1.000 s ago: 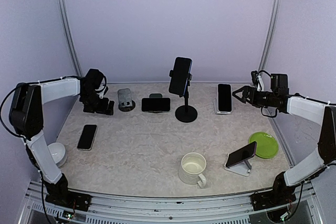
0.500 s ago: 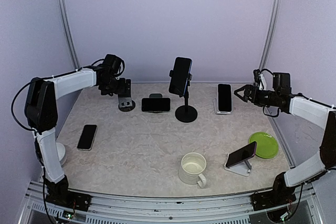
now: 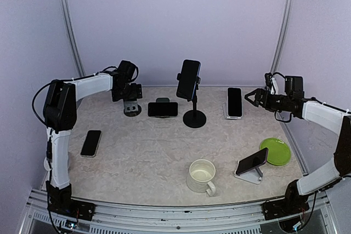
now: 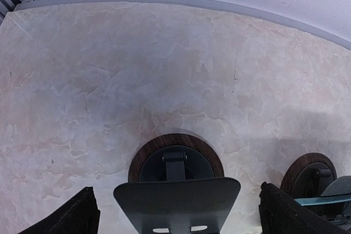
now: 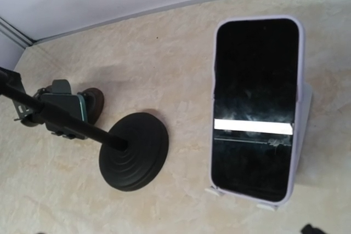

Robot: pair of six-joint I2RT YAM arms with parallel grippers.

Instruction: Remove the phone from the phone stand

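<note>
Left hand (image 3: 129,94), right hand (image 3: 248,98) open

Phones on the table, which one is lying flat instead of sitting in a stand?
The black phone on the far left. It lies flat on the tabletop, while the other four phones are all propped up in stands.

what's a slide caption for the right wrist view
Phone upright in white stand, black round-base pole stand beside it

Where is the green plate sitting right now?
In the top external view, the green plate lies on the table at its right side toward the front, just right of the tilted phone on a white stand.
</note>
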